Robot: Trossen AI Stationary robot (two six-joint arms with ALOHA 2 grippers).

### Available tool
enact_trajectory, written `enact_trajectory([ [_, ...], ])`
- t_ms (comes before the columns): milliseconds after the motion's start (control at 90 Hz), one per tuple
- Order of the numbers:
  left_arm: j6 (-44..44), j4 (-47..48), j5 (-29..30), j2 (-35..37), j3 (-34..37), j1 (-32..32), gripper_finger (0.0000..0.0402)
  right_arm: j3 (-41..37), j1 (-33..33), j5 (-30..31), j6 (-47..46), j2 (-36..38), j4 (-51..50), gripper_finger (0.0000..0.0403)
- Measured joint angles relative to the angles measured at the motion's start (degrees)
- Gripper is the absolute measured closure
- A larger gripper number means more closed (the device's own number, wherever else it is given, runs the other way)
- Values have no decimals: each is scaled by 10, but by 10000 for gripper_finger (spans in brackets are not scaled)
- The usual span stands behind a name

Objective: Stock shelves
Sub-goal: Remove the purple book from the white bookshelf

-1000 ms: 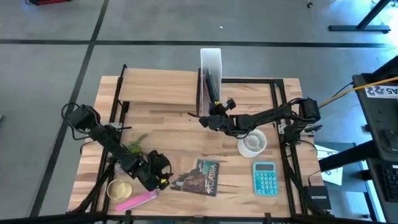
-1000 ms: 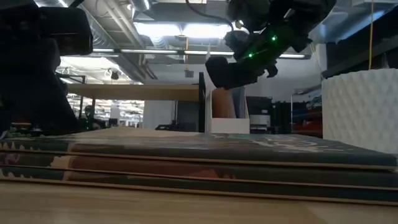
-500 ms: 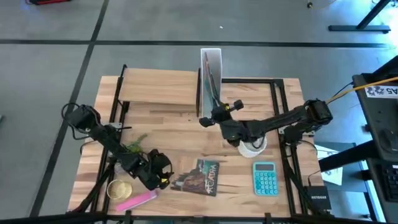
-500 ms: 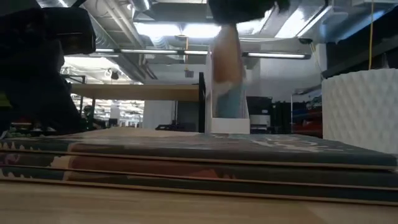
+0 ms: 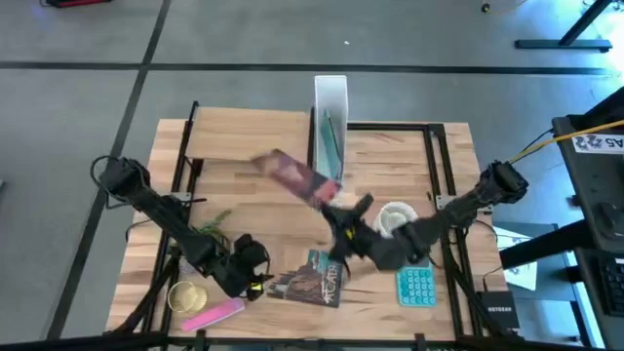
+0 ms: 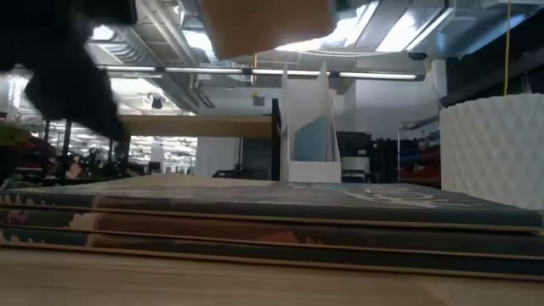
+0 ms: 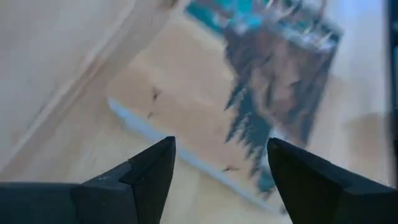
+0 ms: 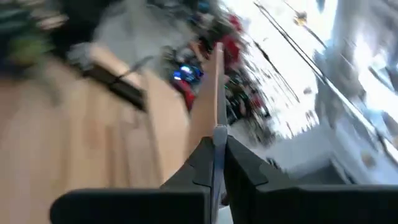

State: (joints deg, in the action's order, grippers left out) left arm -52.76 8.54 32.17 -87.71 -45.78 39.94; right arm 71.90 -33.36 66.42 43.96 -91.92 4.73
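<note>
The shelves are a raised light-wood plank shelf [image 5: 249, 136] and a white file box [image 5: 330, 97] beside it, with a teal book [image 5: 332, 141] standing inside. My right gripper [image 5: 337, 208] is over the middle of the table, shut on a thin brownish book [image 5: 292, 177] that is up in the air. Near the front left, my left gripper [image 5: 257, 274] stands open at the left edge of a dark tree-covered book [image 5: 314, 278] lying flat on the table. In the left wrist view its fingers hover over that book [image 7: 273, 81]. My right gripper pinches the brownish book's thin edge [image 8: 215, 115] between its two fingers. The book sticks out beyond the fingers toward the table's far left. It is lifted clear of the table and shows high up in the low view [image 6: 263, 25].
A white ribbed cup [image 5: 396, 220] and a teal calculator [image 5: 416, 285] sit at the right. A gold round thing [image 5: 185, 295], a pink thing [image 5: 214, 314] and a green sprig [image 5: 210, 229] lie at the front left. Black rails [image 5: 444, 175] run along the table's sides.
My right gripper has drawn back from the file box toward the table's near edge and has turned. The brownish book, which was upright at the box, is now out over the table. A teal book stays in the box. My left arm has barely moved.
</note>
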Motion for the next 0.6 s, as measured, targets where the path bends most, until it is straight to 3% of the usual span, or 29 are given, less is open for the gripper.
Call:
enact_trajectory([
  [144,57,-2,0,45,-7,9,163,-12,-47,-6,-121,-12,-118,403],
  [233,104,-10,0,73,-9,18,163,-14,-67,-43,-185,-32,-152,403],
  [467,210,-75,4,129,-10,50,163,-14,-104,-104,-227,-105,-156,403],
  [600,248,-104,25,138,-10,59,163,-14,-118,-173,-203,-138,-171,402],
])
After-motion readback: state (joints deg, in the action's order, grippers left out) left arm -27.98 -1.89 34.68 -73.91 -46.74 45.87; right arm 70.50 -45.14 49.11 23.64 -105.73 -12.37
